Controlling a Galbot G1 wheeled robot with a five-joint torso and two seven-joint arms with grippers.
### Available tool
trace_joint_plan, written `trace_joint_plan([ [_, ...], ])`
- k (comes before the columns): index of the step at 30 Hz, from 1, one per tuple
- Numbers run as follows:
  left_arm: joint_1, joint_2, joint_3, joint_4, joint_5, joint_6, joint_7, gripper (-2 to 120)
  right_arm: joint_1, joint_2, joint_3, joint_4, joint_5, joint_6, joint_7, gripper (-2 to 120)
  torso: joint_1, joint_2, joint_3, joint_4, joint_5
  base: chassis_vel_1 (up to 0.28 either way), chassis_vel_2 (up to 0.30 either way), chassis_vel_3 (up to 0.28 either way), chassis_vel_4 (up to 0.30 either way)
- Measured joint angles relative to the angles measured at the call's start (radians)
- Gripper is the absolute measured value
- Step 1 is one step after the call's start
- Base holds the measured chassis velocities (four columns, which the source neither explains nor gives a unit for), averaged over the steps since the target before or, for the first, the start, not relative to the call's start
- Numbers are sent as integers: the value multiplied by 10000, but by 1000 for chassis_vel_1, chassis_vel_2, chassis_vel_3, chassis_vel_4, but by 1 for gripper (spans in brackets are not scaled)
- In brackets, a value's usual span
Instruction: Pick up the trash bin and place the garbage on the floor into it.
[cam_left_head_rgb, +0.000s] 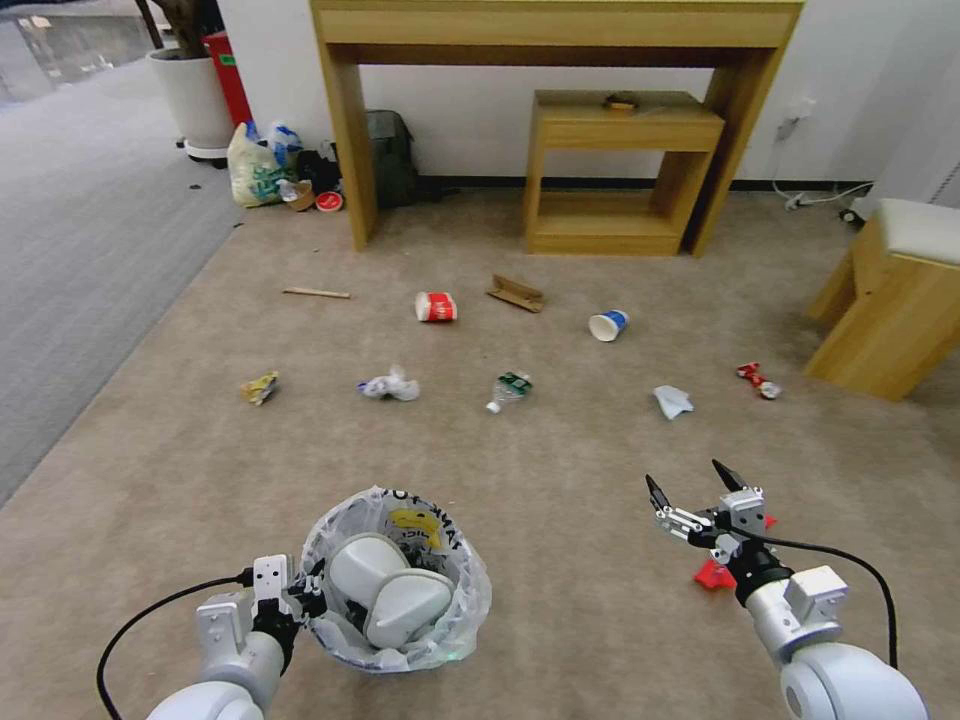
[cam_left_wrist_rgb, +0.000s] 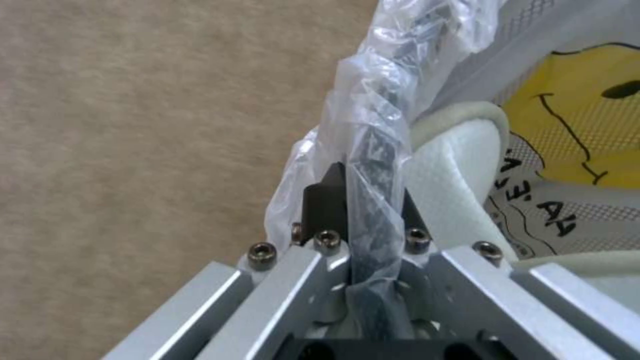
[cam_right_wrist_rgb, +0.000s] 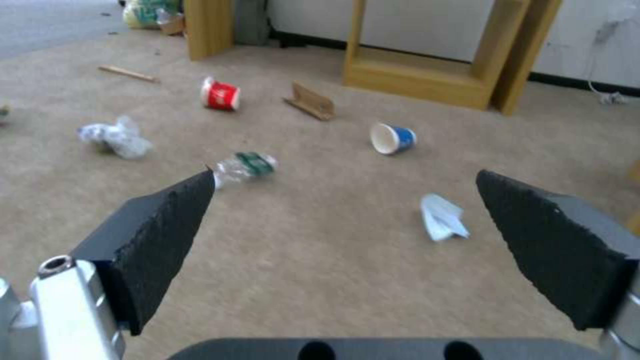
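Left gripper (cam_left_head_rgb: 300, 607) is clamped on the rim of the trash bin (cam_left_head_rgb: 440, 620), holding it low over the floor (cam_left_head_rgb: 560, 470), two white slippers (cam_left_head_rgb: 390, 590) inside; right gripper (cam_left_head_rgb: 690, 482) hangs beside it, fingers spread wide and empty; red cup (cam_left_head_rgb: 436, 306), blue cup (cam_left_head_rgb: 608, 324) and crushed bottle (cam_left_head_rgb: 509, 389) lie mid-carpet.

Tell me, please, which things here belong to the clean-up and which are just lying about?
Job: trash bin held by left gripper; open right gripper; red cup; blue cup; crushed bottle; crumpled paper.
Lying about: shopping bag; backpack; stool.
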Motion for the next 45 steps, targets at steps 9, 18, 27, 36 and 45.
trace_joint_plan([
  [9, 260, 50, 89, -35, 23, -169, 4, 0, -152, 58, 311, -530, 230, 44, -45, 100, 0, 1, 0, 1, 2, -264, -267, 273, 269],
  [18, 285, 51, 289, -34, 110, -203, 20, 0, -87, -570, 1071, -2251, 1580, 479, -1112, 100, 0, 0, 1, -3, 2, -176, -176, 151, 161],
  [27, 512, -2, 573, -92, 406, -243, 9, 0, 1650, -1347, -76, -4625, 1312, 125, -2249, 100, 0, 0, 1, 4, -3, 22, 24, -16, -11],
  [36, 866, -61, 595, -183, 593, -384, 25, 0, 2743, -1122, -1911, -5616, 2109, -1924, -194, 100, 0, 0, 0, 0, 0, 0, 0, 0, 0],
  [45, 958, -103, 546, -151, 627, -428, 52, 0, 4029, -672, -2782, -6355, 3192, -3610, 1871, 100, 0, -1, 1, 1, -1, 0, 0, 0, 0],
])
